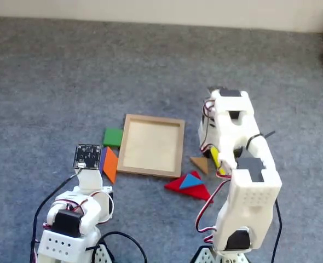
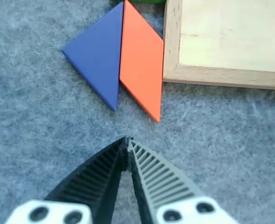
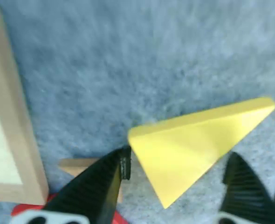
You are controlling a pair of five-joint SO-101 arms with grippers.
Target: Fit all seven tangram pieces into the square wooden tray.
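Tangram pieces: all seven are accounted for and none is seated. The square wooden tray lies flat on the grey mat between my two arms, and its floor is bare wood from rim to rim.

Left side of the tray: the green square sits just beside the rim. The orange parallelogram lies flat with one edge against the outside of the rim. The dark blue triangle lies flat against the parallelogram's other long edge. My left gripper hangs over the mat near these two, jaws pressed together and holding nothing.

Right side of the tray: the tan triangle lies close to the near right corner. The red triangle lies a little nearer to my bases, with the light blue triangle resting on top of it. The yellow triangle is tilted off the mat between the jaws of my right gripper. Those jaws are spread wide: one finger meets a corner of the piece, while the other stands just clear of its edge. I judge this to be no firm grip.

Assessment: placement has not begun, and seven of seven pieces are outstanding. The yellow triangle appears to be the piece in hand. The stacked pair will need separating before either can be laid.
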